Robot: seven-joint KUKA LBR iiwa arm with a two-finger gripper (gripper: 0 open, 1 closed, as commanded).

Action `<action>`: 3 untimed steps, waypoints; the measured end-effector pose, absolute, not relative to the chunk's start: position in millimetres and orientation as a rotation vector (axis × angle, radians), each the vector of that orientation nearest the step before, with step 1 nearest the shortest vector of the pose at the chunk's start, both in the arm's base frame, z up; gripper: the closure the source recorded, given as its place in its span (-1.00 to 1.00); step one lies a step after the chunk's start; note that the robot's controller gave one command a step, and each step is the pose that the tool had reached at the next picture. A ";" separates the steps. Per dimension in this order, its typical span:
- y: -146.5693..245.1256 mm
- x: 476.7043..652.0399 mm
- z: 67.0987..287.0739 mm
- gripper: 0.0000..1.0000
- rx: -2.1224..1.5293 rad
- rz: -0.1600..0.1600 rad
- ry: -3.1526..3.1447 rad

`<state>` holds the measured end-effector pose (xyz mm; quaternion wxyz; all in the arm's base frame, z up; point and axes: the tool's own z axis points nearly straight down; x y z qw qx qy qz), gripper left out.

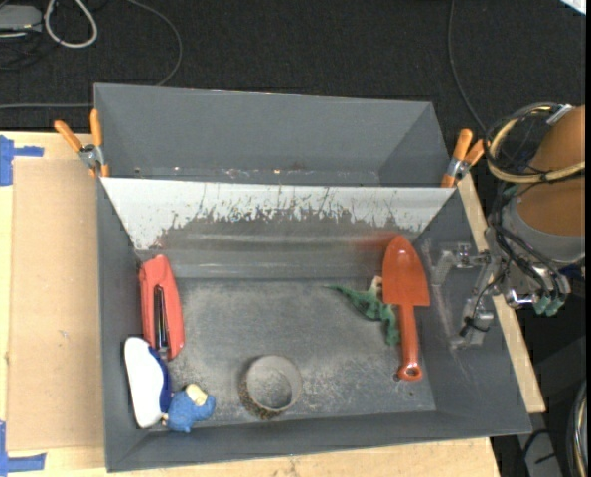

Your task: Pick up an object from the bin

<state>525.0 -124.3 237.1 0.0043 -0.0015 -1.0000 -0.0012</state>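
Several small things are scattered over the floor of the grey metal bin point(275, 147). The gripper point(471, 316) is seen at the right of the frame, over the bin's sloping right wall, hung below the arm's orange cover point(558, 182) and its looped cables. Nothing is seen held in it. Whether its jaws stand apart or together cannot be told.

Nearest to the gripper, an orange toy shovel point(405, 281) is laid on the right part of the floor. Its blade is pointed toward the top of the frame and its handle toward the bottom. It is near the gripper but apart from it. A green toy creature point(374, 306) is lain just left of the shovel, touching or partly tucked under its handle.

A grey round cup point(270, 384) is set at the lower middle, well apart from the shovel. Along the left wall a flat red oblong thing point(162, 306) is placed. Below it, in the lower left corner, a white rounded thing point(144, 378) is found, with a blue lumpy toy point(186, 411) pressed against its lower end.
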 end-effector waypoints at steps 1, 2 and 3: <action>-123.6 526.6 240.9 -1.00 0.002 -0.001 -3.141; -135.1 554.2 142.0 -1.00 0.413 -0.001 -3.114; -136.7 557.3 70.3 -1.00 1.189 -0.016 -2.912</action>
